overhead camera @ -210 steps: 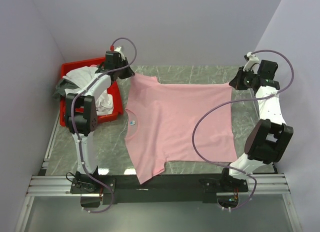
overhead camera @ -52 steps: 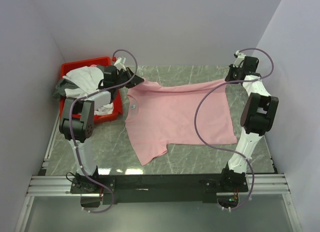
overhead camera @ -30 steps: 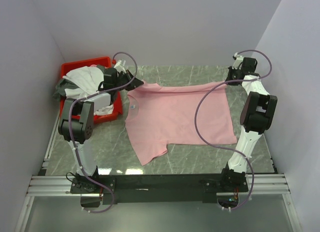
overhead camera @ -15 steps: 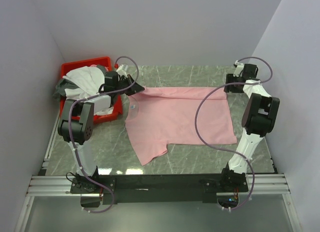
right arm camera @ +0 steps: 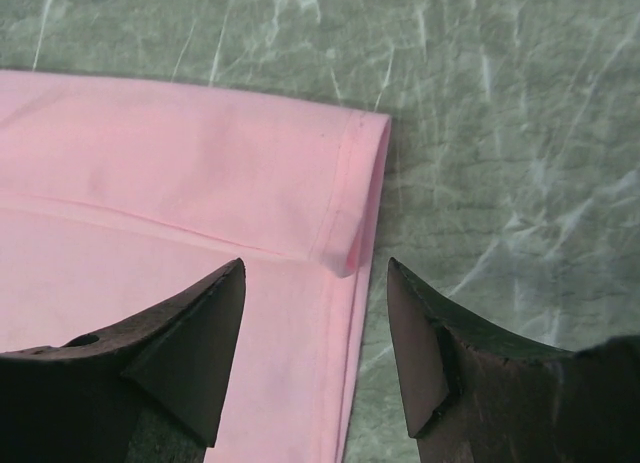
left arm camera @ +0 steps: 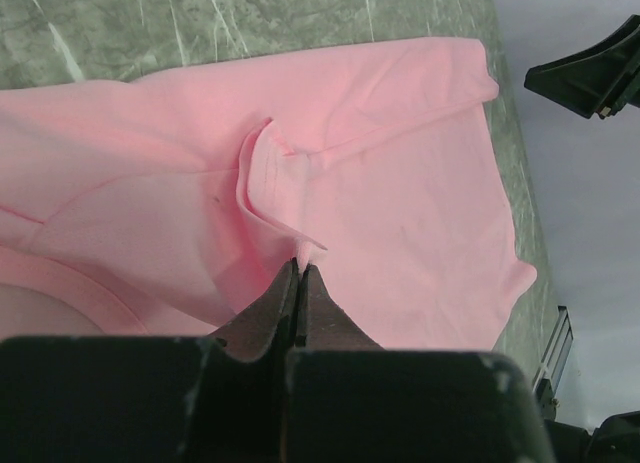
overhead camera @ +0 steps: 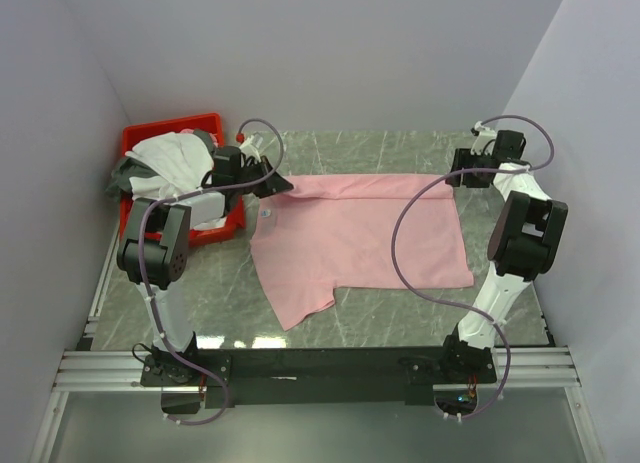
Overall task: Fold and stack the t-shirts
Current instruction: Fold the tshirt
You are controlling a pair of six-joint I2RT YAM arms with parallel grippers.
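Observation:
A light pink t-shirt point(overhead camera: 360, 233) lies spread on the marble table, its far edge folded over toward me in a narrow strip. My left gripper point(overhead camera: 277, 183) is at the strip's left end, shut on a pinched ridge of pink cloth point(left arm camera: 270, 173), its tips point(left arm camera: 298, 269) pressed together. My right gripper point(overhead camera: 453, 179) hovers over the strip's right end, open. In the right wrist view the folded hem corner point(right arm camera: 350, 248) lies free between the fingers of this gripper point(right arm camera: 315, 266). White and grey t-shirts point(overhead camera: 170, 158) are heaped in the bin.
A red plastic bin point(overhead camera: 216, 230) stands at the far left of the table, beside my left arm. Bare marble point(overhead camera: 400, 148) shows beyond the shirt, and more of it point(overhead camera: 200, 293) in front on the left. Grey walls close in on three sides.
My right gripper has opened and let go of the shirt's far right corner. Both arms have come toward me and down, laying the far edge over as a folded strip. The left gripper still holds.

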